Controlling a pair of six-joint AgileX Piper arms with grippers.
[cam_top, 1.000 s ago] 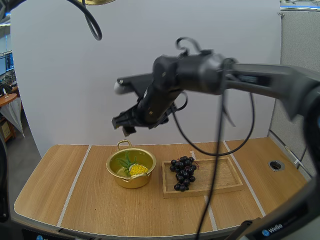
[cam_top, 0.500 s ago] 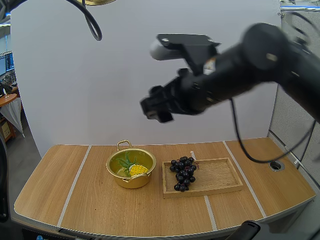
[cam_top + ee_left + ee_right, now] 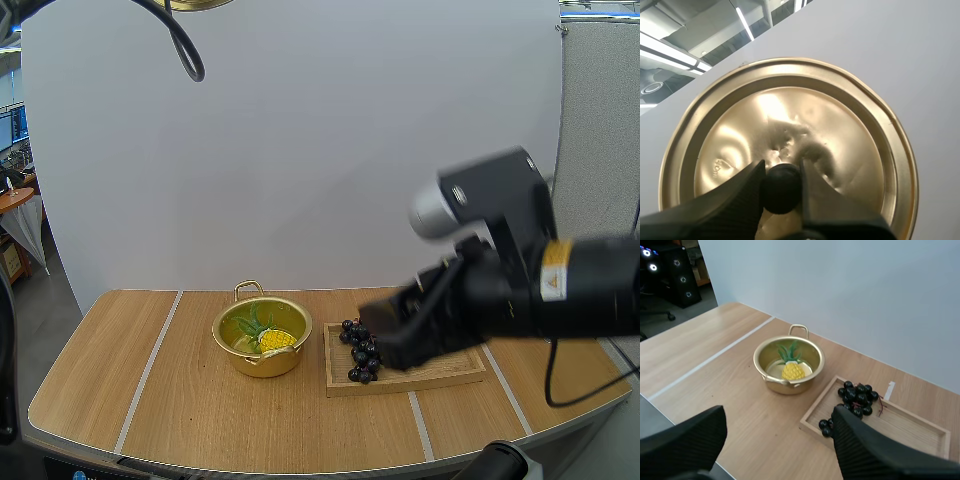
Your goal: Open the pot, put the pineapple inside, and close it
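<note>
Over the wooden tray (image 3: 910,422) my right arm (image 3: 510,290) reaches low. Its right claw (image 3: 779,412) is wide open and holds nothing. Up high, the left claw (image 3: 781,169) pinches the black knob (image 3: 781,190) of the gold lid (image 3: 840,125). The pineapple (image 3: 274,339) sits inside the open pot (image 3: 250,362) on the bench (image 3: 150,390), beside the grapes (image 3: 857,392).
</note>
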